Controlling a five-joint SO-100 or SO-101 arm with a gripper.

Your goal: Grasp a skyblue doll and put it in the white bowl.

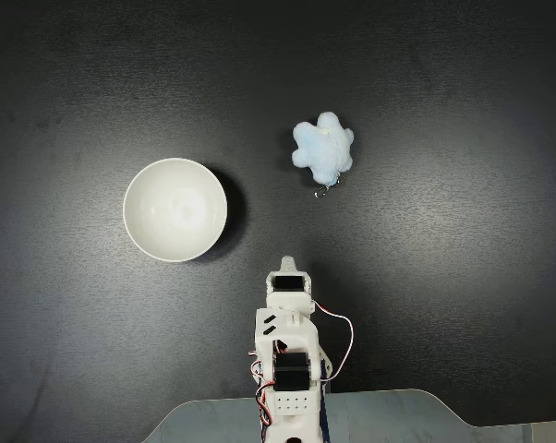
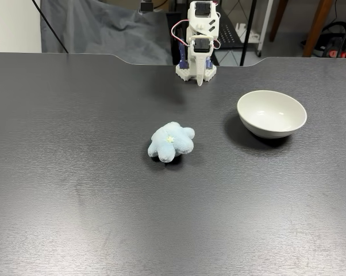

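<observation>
A: Status on the hand?

B: My hand point(image 1: 288, 265) is folded back near my base, tip pointing out over the desk point(image 1: 444, 323). From above I see it end-on as one white point; from the front it point(image 2: 200, 77) hangs tip-down just ahead of the base. It's clenched. Nothing is in it.

A: Doll?

B: The skyblue doll point(image 1: 323, 152) lies on the desk, well apart from my hand, up and to the right of it in the top-down view. Its metal ring point(image 1: 324, 190) pokes out at the edge nearest me. From the front the doll point(image 2: 171, 141) sits near mid-desk with a small pale star mark on top; the ring is hidden behind it there.

A: Bowl?

B: The white bowl point(image 1: 136, 189) is upright, left of the doll from above and right of it point(image 2: 250, 118) from the front. They're well apart, not touching. The inside looks plain.

A: Anything cut off?

B: My base runs off the bottom edge from above. In the front view my upper arm is cropped at the top. The clutter behind the desk is clear enough to make out.
</observation>
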